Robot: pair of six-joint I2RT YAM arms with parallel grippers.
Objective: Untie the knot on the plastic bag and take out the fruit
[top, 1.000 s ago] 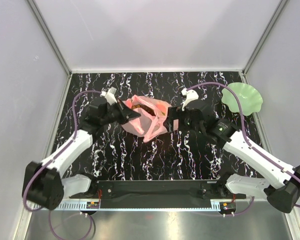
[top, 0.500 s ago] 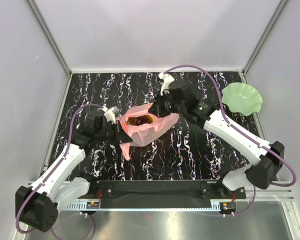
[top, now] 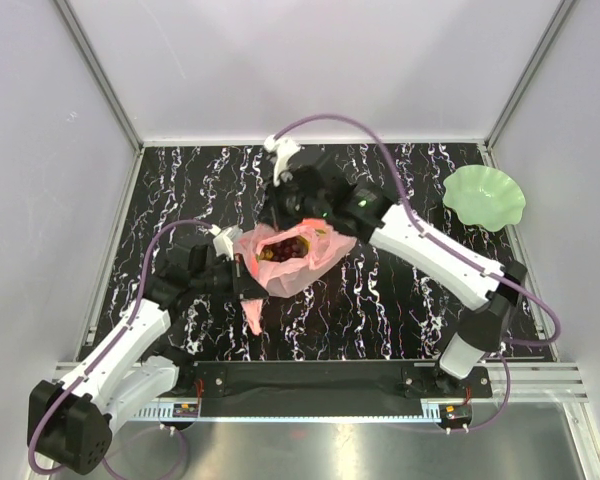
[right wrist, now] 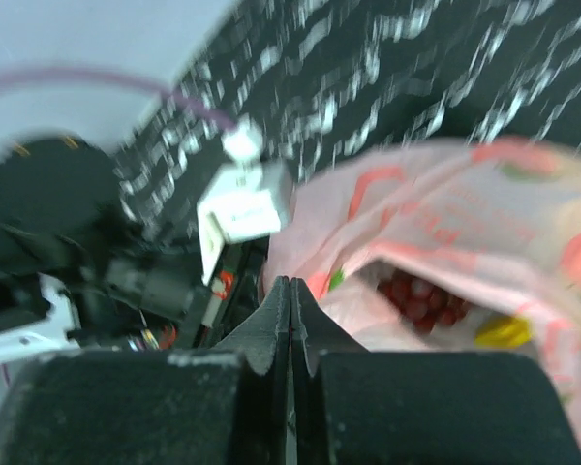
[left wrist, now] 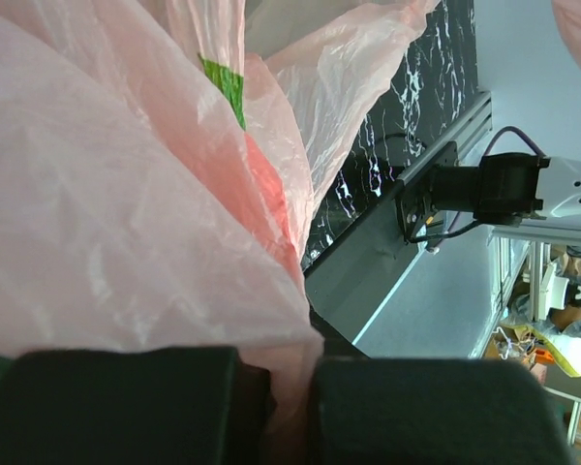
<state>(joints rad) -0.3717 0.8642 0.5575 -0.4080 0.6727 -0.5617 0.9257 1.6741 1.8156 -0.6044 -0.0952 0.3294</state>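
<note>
The pink plastic bag (top: 302, 262) lies mid-table with its mouth open upward. Dark red grapes (top: 284, 244) show inside it; in the right wrist view the grapes (right wrist: 421, 296) sit beside a yellow piece of fruit (right wrist: 504, 332). My left gripper (top: 242, 273) is at the bag's near-left edge, shut on a fold of the bag's film (left wrist: 289, 380). The bag (left wrist: 126, 223) fills most of the left wrist view. My right gripper (top: 272, 222) hovers over the bag's far-left rim, jaws pressed together with nothing between them (right wrist: 290, 283). No knot is visible.
A wavy green plate (top: 485, 197) sits at the far right corner of the black marbled table (top: 400, 300). Grey walls enclose three sides. The black mounting rail (top: 310, 378) runs along the near edge. The right arm's forearm (top: 430, 245) spans the table right of the bag.
The right arm swung from the bag's right side to its far-left rim and its jaws closed. The left gripper pulled the bag's edge toward the near left, and the mouth now gapes open.
</note>
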